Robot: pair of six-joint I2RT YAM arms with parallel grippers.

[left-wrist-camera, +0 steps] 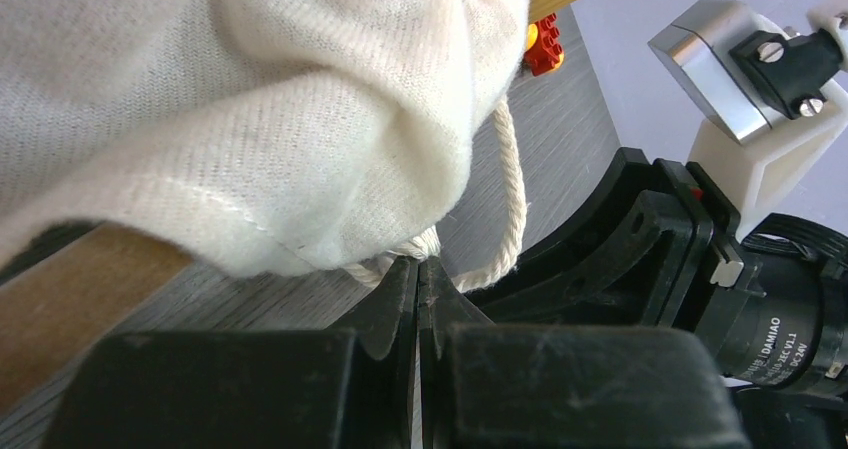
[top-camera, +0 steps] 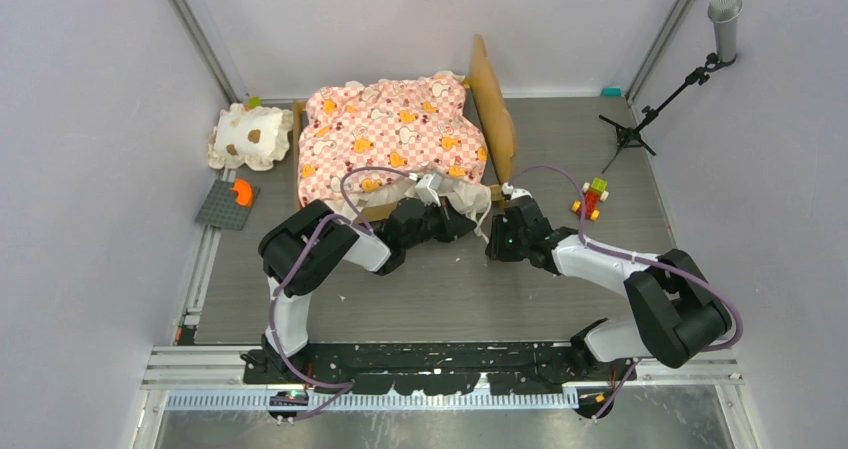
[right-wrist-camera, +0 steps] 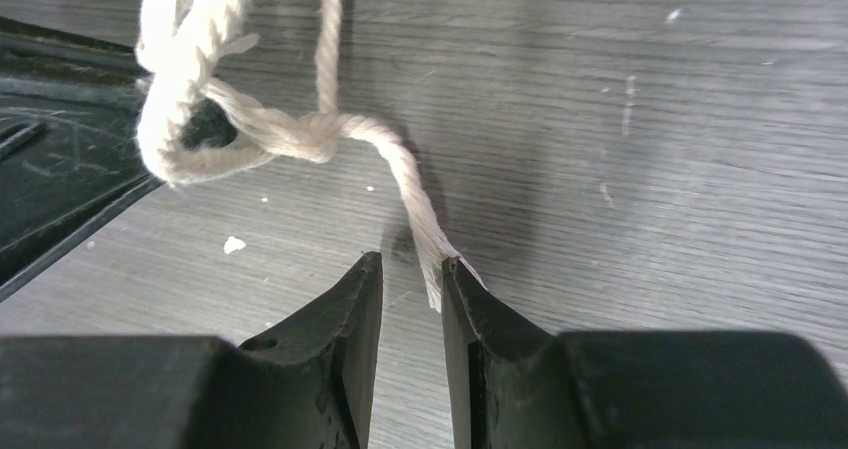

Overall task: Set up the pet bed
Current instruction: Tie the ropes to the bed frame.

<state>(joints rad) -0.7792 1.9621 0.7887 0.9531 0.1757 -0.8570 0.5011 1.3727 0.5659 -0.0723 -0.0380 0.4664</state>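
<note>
The pet bed (top-camera: 395, 134) stands at the back centre, its pink checkered mattress lying on the light-wood frame with the headboard (top-camera: 492, 109) on the right. A cream ruffle (left-wrist-camera: 250, 119) hangs over the near rail (left-wrist-camera: 70, 299). A cream cord (left-wrist-camera: 510, 169) dangles from it. My left gripper (left-wrist-camera: 420, 269) is shut on that cord just under the ruffle, at the bed's near right corner (top-camera: 466, 219). My right gripper (right-wrist-camera: 412, 269) is close beside it (top-camera: 494, 237), low over the table, slightly open. The cord's frayed end (right-wrist-camera: 435, 269) rests against its right fingertip, below a knot (right-wrist-camera: 320, 129).
A cream spotted pillow (top-camera: 250, 137) lies left of the bed, with a grey baseplate carrying an orange piece (top-camera: 228, 204) in front of it. Small toy bricks (top-camera: 592, 197) sit right of the bed. A microphone stand (top-camera: 690, 69) stands at the back right.
</note>
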